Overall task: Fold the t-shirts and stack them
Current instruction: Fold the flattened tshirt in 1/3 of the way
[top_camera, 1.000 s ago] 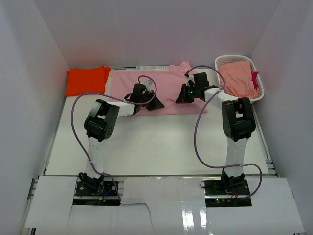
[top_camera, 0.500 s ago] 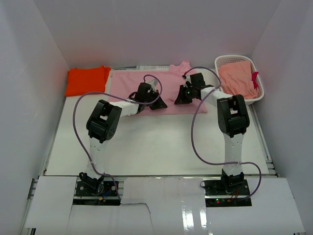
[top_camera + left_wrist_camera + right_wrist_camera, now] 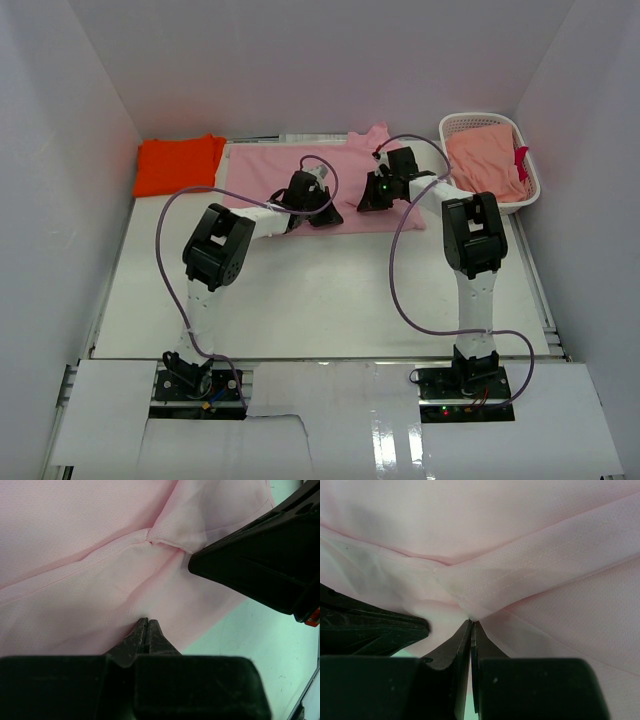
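The light pink t-shirt (image 3: 262,172) lies spread along the back of the table. My left gripper (image 3: 320,211) is over its near edge, with the jaws shut on a thin pinch of the pink t-shirt (image 3: 90,580); the tips of the left gripper (image 3: 147,622) meet on the cloth. Just to the right, my right gripper (image 3: 367,200) is shut on a gathered fold of the same pink t-shirt (image 3: 535,545), and creases run out from the right gripper (image 3: 471,624). The two grippers sit close together. The bright orange t-shirt (image 3: 178,164) lies folded at the back left.
A white lattice basket (image 3: 452,124) holding salmon cloth (image 3: 486,163) stands at the back right, close beside the right arm. White walls close in the table on the left, back and right. Purple cables loop over both arms.
Both grippers have moved only a little, keeping their hold on the pink t-shirt's near edge. Both arms reach about as far as before.
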Controlling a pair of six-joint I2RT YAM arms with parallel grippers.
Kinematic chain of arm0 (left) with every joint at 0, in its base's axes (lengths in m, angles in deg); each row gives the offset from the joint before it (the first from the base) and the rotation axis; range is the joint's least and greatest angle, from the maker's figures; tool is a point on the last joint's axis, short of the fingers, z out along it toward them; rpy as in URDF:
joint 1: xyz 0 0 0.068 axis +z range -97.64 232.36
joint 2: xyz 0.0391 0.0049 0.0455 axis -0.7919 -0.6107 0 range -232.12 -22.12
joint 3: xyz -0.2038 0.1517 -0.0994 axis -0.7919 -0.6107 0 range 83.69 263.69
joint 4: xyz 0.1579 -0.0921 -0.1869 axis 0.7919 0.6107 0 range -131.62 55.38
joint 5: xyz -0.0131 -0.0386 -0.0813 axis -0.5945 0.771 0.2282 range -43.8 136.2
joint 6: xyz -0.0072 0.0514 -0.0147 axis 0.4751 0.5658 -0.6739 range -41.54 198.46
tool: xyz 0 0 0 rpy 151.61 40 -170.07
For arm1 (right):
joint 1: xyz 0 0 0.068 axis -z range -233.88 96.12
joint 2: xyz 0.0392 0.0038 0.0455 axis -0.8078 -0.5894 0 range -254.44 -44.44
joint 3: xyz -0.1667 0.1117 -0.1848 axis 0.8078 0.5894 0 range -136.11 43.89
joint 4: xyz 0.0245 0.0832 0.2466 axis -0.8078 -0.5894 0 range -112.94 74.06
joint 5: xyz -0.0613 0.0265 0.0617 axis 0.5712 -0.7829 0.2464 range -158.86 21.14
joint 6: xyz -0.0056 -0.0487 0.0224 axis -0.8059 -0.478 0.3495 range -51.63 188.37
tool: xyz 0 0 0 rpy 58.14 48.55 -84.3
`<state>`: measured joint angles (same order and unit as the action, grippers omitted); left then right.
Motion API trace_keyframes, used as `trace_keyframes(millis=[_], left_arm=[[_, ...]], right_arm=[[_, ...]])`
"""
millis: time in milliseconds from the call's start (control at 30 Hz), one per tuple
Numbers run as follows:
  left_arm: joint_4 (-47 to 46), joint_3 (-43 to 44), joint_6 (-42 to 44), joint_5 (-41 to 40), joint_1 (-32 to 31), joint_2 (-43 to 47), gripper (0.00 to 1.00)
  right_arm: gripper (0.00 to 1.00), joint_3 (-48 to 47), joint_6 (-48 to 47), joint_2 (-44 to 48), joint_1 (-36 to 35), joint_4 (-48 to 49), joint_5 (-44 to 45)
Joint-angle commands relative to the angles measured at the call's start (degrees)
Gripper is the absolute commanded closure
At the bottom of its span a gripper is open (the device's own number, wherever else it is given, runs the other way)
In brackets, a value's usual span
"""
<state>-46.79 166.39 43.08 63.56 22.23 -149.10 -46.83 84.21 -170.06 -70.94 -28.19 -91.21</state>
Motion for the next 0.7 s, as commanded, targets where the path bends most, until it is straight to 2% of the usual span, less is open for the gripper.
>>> trace_keyframes(millis=[0, 267, 667], left_arm=[[2.8, 0.54, 1.54, -2.42, -0.98, -0.81, 1.0], [3.67, 0.45, 1.8, -4.01, -1.69, -0.64, 1.0], [4.82, -1.83, 2.07, -6.2, -2.48, 0.85, 1.0]], right_arm=[[0.92, -2.27, -0.89, -0.76, -0.34, -0.23, 0.81], [0.92, -0.69, -1.33, 0.12, -0.17, -0.41, 3.01], [0.92, -9.29, -0.37, -5.33, -0.26, -2.07, 2.75]])
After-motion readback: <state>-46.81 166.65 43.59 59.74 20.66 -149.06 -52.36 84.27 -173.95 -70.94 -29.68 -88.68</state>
